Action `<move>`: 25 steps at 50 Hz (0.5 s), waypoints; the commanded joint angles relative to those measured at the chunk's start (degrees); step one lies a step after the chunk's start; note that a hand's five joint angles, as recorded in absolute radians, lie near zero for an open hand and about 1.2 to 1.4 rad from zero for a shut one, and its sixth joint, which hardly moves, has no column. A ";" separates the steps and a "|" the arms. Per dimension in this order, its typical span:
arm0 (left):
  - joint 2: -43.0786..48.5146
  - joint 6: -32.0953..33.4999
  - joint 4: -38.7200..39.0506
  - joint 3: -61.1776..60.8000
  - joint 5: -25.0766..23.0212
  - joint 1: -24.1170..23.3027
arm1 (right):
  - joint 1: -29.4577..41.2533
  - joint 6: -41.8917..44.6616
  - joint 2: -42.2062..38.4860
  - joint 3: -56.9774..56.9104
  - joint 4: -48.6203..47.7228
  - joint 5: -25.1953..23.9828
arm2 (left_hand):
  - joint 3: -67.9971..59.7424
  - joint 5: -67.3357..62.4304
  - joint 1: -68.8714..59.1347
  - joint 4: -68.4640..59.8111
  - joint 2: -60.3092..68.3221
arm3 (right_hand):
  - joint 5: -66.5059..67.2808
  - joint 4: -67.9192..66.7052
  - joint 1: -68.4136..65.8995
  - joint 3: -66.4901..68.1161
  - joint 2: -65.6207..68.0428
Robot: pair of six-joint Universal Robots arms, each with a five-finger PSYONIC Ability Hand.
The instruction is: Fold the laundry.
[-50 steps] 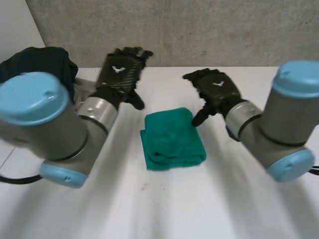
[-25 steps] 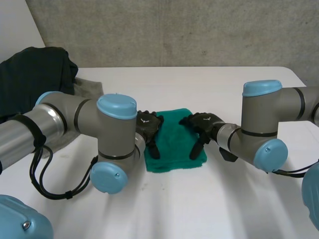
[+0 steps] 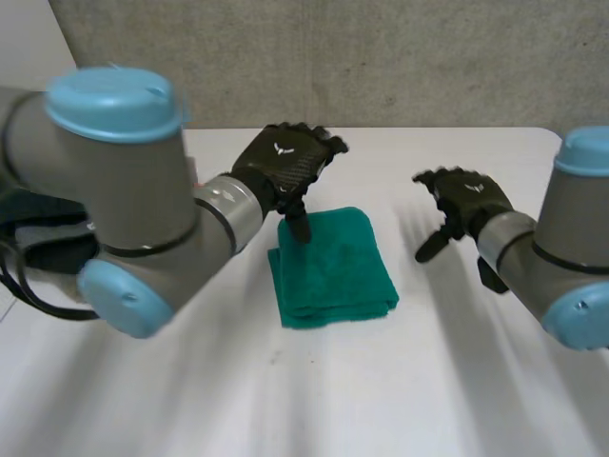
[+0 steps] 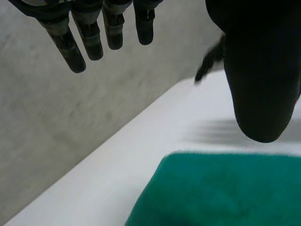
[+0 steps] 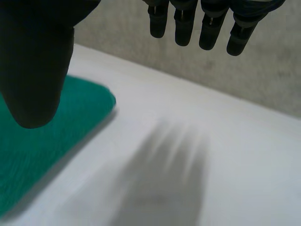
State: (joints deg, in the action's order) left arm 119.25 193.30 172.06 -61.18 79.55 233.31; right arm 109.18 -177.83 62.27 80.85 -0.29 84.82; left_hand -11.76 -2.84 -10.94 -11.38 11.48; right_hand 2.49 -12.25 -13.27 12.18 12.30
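A green towel (image 3: 333,268), folded into a small thick rectangle, lies on the white table (image 3: 381,381) in the middle. My left hand (image 3: 285,164) hovers above the towel's far left corner, fingers straight and open, thumb pointing down toward the cloth. My right hand (image 3: 466,195) hangs in the air to the right of the towel, apart from it, fingers spread and open. In the left wrist view the towel (image 4: 225,193) lies below the left hand's thumb (image 4: 263,70). In the right wrist view the towel's corner (image 5: 51,141) shows just to the right of the right hand's thumb (image 5: 37,61).
A dark pile of clothes (image 3: 38,228) sits at the table's left behind my left arm (image 3: 133,209). A grey wall (image 3: 381,57) runs along the table's far edge.
Both hands have lifted off the folded towel and moved apart: the left up over the far left corner, the right out to the right. The towel stays folded in place.
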 commanded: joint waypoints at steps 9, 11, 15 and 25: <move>-6.66 -6.97 0.29 -6.59 -25.85 4.96 | -0.10 -10.17 -5.40 8.63 -5.25 -11.26 | -1.48 -0.40 -2.30 -1.86 1.76 | -2.49 2.25 3.27 -2.18 -2.30; -6.66 -6.88 0.29 -6.76 -25.85 4.96 | -0.02 -10.79 -6.63 7.84 -5.51 -11.26 | -1.48 -0.40 -2.30 -1.86 1.76 | -2.49 2.25 3.27 -2.18 -2.30; -7.01 -6.88 0.38 -7.11 -25.76 4.96 | 1.21 -10.96 -8.30 6.70 -7.00 -11.17 | -1.48 -0.40 -2.30 -1.86 1.76 | -2.49 2.25 3.27 -2.18 -2.30; -7.37 -6.88 0.56 -7.29 -25.58 5.05 | 4.20 -11.49 -12.08 2.65 -8.76 -10.29 | -1.48 -0.40 -2.30 -1.86 1.76 | 2.97 -3.20 -2.19 3.28 3.16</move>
State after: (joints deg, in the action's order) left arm 111.98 186.37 172.60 -68.41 53.81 238.33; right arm 112.21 -189.38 51.71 85.50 -8.78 74.12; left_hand -11.77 -2.85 -11.00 -11.45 11.49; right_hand 2.55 -12.35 -13.27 12.20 12.35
